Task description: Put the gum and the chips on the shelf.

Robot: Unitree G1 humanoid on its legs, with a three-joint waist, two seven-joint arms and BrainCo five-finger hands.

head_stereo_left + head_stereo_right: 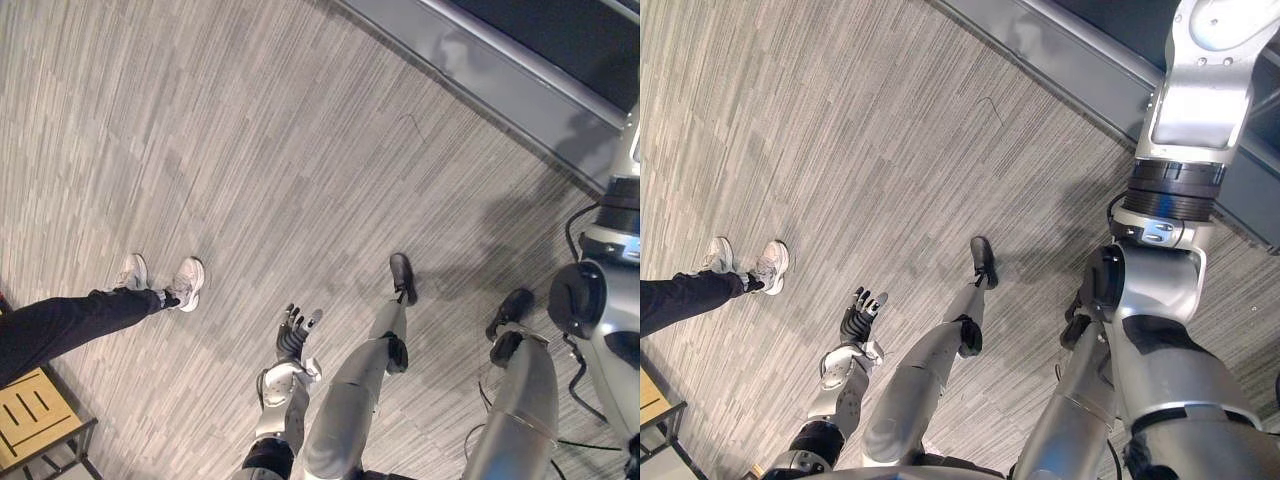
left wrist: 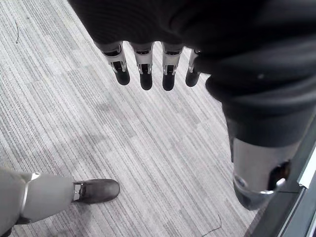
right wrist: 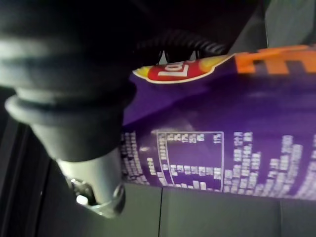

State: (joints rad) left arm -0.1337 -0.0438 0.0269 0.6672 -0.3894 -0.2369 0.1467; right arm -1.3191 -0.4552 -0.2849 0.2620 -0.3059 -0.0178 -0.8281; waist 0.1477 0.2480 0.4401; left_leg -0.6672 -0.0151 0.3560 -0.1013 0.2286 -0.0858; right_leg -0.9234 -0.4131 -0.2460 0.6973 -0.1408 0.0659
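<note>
The floor is a grey carpet [image 1: 250, 150] of fine, thread-like stripes laid in broad tiles, matt and flat. On it stand a person's white shoes [image 1: 165, 280], laced and rounded, with a dark trouser leg running away from them. Behind the shoes, on the trouser side, sits a stool [image 1: 30, 412] with a slatted top of pale wood on a thin dark frame. Well apart from the shoes, across the carpet, runs a smooth grey metal rail [image 1: 470, 75] along the foot of a dark panel.

My left hand [image 1: 293, 338] hangs above the carpet near the shoes, on their toe side. It is relaxed, with its silver, dark-tipped fingers [image 2: 145, 74] straight in a row. It holds nothing and touches nothing.

The chips can [image 3: 232, 123] is a smooth, glossy purple tube, with small white print, an orange band and a red-and-yellow badge. It lies close against my right hand [image 3: 96, 183], just past the hand's dark ribbed cover and silver thumb. That hand grasps the can, but I cannot tell where the can lies relative to the shoes.
</note>
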